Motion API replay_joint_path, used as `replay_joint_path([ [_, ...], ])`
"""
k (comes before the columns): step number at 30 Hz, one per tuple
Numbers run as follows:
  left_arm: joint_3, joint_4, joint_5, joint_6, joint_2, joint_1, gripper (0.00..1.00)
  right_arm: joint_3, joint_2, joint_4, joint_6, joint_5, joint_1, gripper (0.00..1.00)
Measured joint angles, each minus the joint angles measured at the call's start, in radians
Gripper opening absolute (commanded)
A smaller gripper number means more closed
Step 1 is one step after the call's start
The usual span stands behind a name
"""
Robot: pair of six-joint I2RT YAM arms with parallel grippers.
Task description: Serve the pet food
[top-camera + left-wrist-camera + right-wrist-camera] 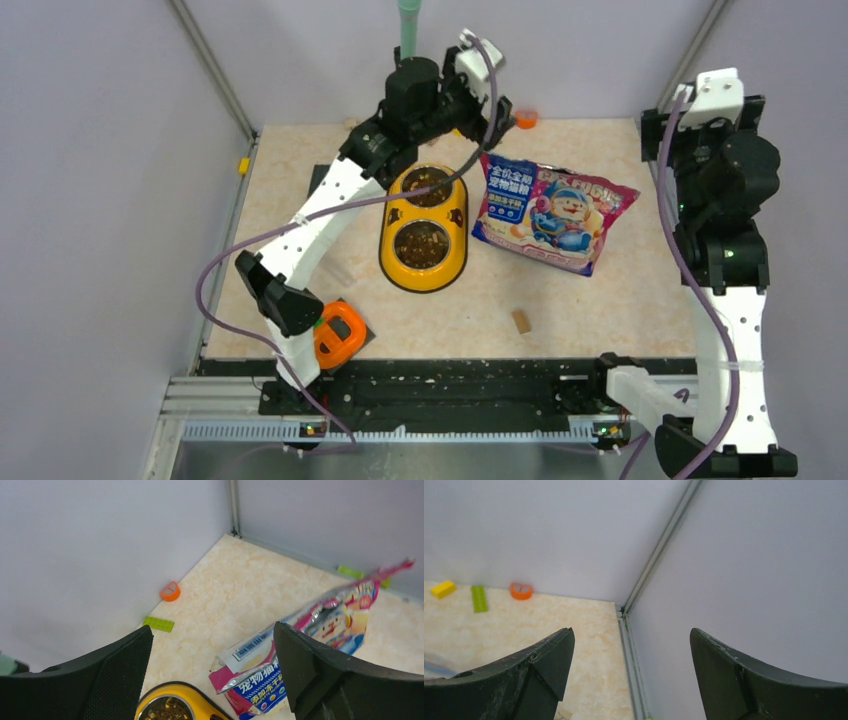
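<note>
Already the kibble [421, 240] lay in both cups of the bowl [424, 280], bag [553, 210] flat beside it, and with left fingers [105, 675] and right fingers [524, 675] spread empty, a low left-arm retreat might clip the rim and scatter it.

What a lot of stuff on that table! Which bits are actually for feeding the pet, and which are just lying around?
For the job: glossy pink pet-food bag; dark-brown kibble; yellow twin-bowl feeder.

Lying about: tan wooden block; orange round gadget; small orange ring; flat green brick; yellow brick.
</note>
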Motion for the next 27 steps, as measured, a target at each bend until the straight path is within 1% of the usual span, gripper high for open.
replay_joint_path([
  [2,0.098,-0.051,-0.035,-0.076,0.023,0.023,0.95,0.037,0.017,0.010,0.045,0.055,0.000,0.85],
  [3,0.122,-0.072,-0.045,-0.120,0.023,0.044,0.95,0.057,0.024,0.024,0.071,0.077,0.000,0.83],
  [4,0.132,-0.090,-0.050,-0.156,0.015,0.069,0.95,0.067,0.026,0.037,0.087,0.083,0.000,0.81],
  [6,0.114,-0.124,-0.063,-0.216,-0.014,0.124,0.98,0.077,0.023,0.066,0.100,0.072,0.000,0.79],
  [7,0.073,-0.125,-0.079,-0.234,-0.042,0.147,0.98,0.077,0.019,0.077,0.100,0.058,0.000,0.79],
  [9,-0.072,-0.120,-0.142,-0.262,-0.133,0.190,0.98,0.063,0.007,0.121,0.106,0.033,0.000,0.79],
  [11,-0.259,-0.098,-0.217,-0.290,-0.250,0.205,0.98,0.011,-0.019,0.183,0.128,0.027,0.000,0.81],
  [12,-0.336,-0.113,-0.252,-0.308,-0.309,0.210,0.98,-0.010,-0.028,0.198,0.140,0.031,0.000,0.82],
  [13,-0.372,-0.137,-0.277,-0.326,-0.348,0.217,0.98,-0.024,-0.031,0.209,0.153,0.039,0.000,0.83],
  [16,-0.346,-0.230,-0.365,-0.373,-0.389,0.256,0.98,-0.024,-0.014,0.238,0.192,0.081,0.000,0.84],
  [20,-0.256,-0.356,-0.573,-0.435,-0.381,0.301,0.98,-0.011,0.036,0.254,0.256,0.133,0.000,0.84],
  [23,-0.220,-0.468,-0.722,-0.507,-0.359,0.299,0.98,-0.011,0.074,0.256,0.293,0.138,0.000,0.84],
  [27,-0.203,-0.589,-0.849,-0.572,-0.320,0.298,0.97,-0.011,0.097,0.253,0.323,0.134,0.000,0.84],
])
